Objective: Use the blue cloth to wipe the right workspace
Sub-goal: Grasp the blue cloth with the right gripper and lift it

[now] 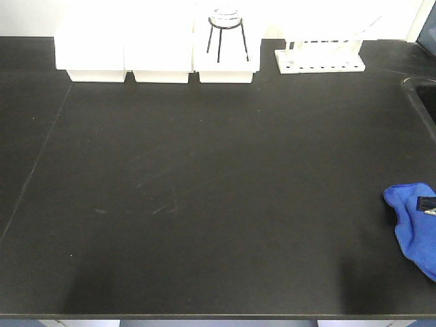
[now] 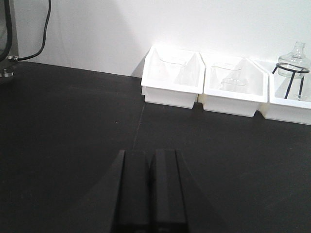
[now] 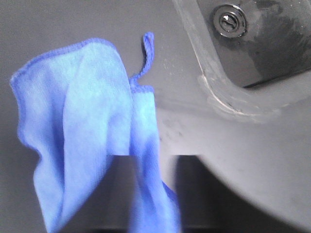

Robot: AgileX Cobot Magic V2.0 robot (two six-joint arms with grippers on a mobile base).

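Right gripper (image 3: pixel 153 159): open above the small bright blue microfibre cloth (image 3: pixel 73 121). The fabric lies beneath its two dark fingers (image 3: pixel 119 194), and the gap between them is open.

Cloth condition: soft and crumpled, folded lengthwise, with a stitched hem along the edge. The larger lobe spreads ahead and to one side of the fingers. One thin blue loop tag (image 3: pixel 147 51) stands out from the hem beyond the fingertips. Count: one cloth, one tag.

Beyond the cloth and to the other side of the gripper lies the curved rim of one dark recessed sink (image 3: pixel 214 92). It has one round metal drain (image 3: pixel 229 20) in its floor.

In the front view the cloth (image 1: pixel 412 228) sits at the far right edge of the wide matte black countertop (image 1: pixel 204 204), on the near side of the sink corner (image 1: pixel 419 88). A dark tip shows over its upper fold.

Left gripper (image 2: pixel 147 153): its two black fingers are pressed together with nothing between them, low over bare countertop (image 2: pixel 68 126).

Ahead of it, against the white wall, stand three white plastic boxes (image 2: pixel 172 80) side by side. One clear glass flask on a black wire tripod (image 2: pixel 293 60) stands in the third box. In the front view, one white rack (image 1: pixel 320 58) is next along the same row. One black cable (image 2: pixel 44 34) hangs at the far left of the left wrist view.
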